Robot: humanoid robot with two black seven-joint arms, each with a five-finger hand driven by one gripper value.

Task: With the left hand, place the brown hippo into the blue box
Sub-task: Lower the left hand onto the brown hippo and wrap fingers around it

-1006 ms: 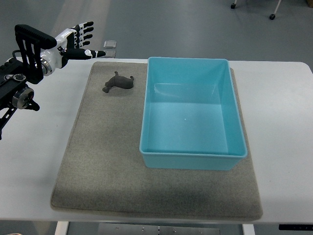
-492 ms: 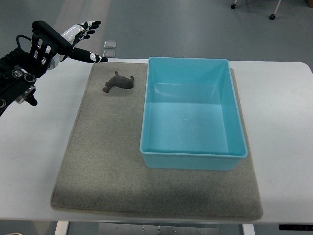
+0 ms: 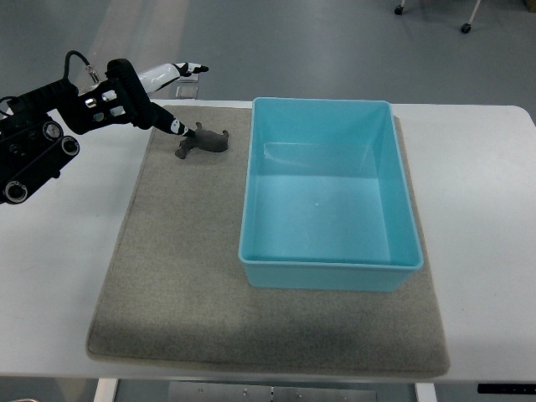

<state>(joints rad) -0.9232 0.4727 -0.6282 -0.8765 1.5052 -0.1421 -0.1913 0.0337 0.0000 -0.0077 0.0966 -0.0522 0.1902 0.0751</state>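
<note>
The brown hippo (image 3: 205,140) lies on the grey mat (image 3: 184,251) near its far left corner, just left of the blue box (image 3: 331,193). My left hand (image 3: 172,96) reaches in from the left edge and hovers over the hippo's left side. Its fingers are spread: the thumb tip (image 3: 179,129) is right beside the hippo's head, the other fingers (image 3: 188,69) extend beyond the table's far edge. It holds nothing. The blue box is open and empty. The right arm is out of view.
The white table (image 3: 477,193) carries the mat and box. A small grey square object (image 3: 189,80) lies on the floor beyond the table's far edge. Chair castors (image 3: 466,28) show at the top right.
My left hand has moved right and down towards the hippo, rotating so the thumb now points at the hippo's head. The hippo and box have not moved.
</note>
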